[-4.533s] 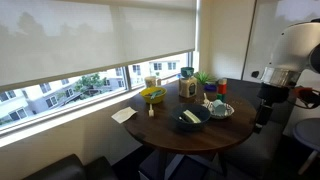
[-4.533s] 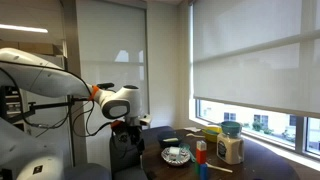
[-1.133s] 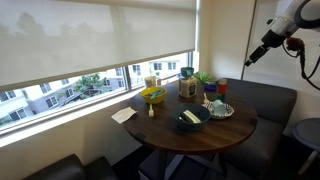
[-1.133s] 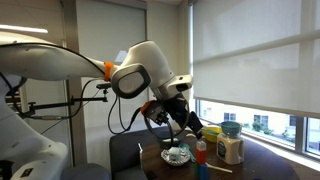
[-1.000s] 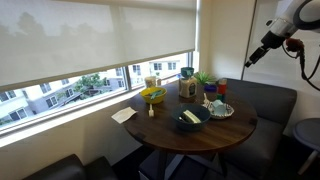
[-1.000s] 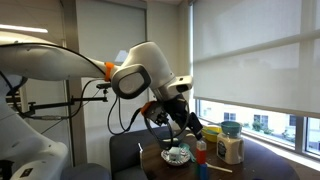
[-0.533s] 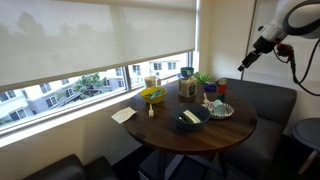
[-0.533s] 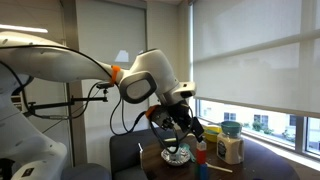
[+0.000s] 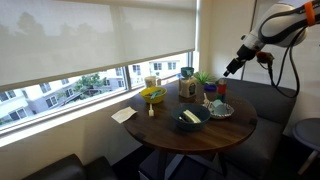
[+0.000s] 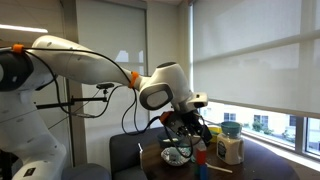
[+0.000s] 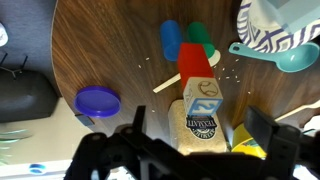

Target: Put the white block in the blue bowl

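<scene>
Blue bowl point(image 9: 193, 124), near the table's middle, shows something pale inside; gripper point(image 9: 229, 70) hovers spread, empty.

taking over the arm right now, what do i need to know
Pincer: open, empty, held above the round wooden table; the wrist view looks down on a labelled jar.
Dark navy-blue round bowl: on the table, well clear of the pincer; something pale lies in it, too small to identify.
White block: clearly identifiable in the wrist view.
Done: nothing grasped.
Left: grasp the block, set it in the bowl.
</scene>
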Tool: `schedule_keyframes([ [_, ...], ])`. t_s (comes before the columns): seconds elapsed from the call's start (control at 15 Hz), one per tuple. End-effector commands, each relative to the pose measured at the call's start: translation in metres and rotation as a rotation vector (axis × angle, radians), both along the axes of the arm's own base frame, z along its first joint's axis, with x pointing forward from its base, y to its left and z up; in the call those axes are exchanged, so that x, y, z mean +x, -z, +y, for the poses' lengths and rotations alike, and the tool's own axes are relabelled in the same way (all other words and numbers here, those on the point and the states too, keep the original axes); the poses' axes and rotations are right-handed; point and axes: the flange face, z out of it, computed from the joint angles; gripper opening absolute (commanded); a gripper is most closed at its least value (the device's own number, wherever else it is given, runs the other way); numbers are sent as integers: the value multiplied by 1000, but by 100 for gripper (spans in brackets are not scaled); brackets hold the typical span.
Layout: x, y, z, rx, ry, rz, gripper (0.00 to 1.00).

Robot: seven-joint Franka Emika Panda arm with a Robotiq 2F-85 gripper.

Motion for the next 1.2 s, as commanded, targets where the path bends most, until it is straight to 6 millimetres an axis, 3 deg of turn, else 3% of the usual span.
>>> schedule_keyframes([
  [0.0,20,0,6,47,12,6,98],
  [0.2,27,6,12,63,28,23,86],
  [0.67,35,18,19,63,75,60,78],
  [0.93,35,22,15,70,99,67,42],
  [1.13,34,21,13,64,108,75,20],
])
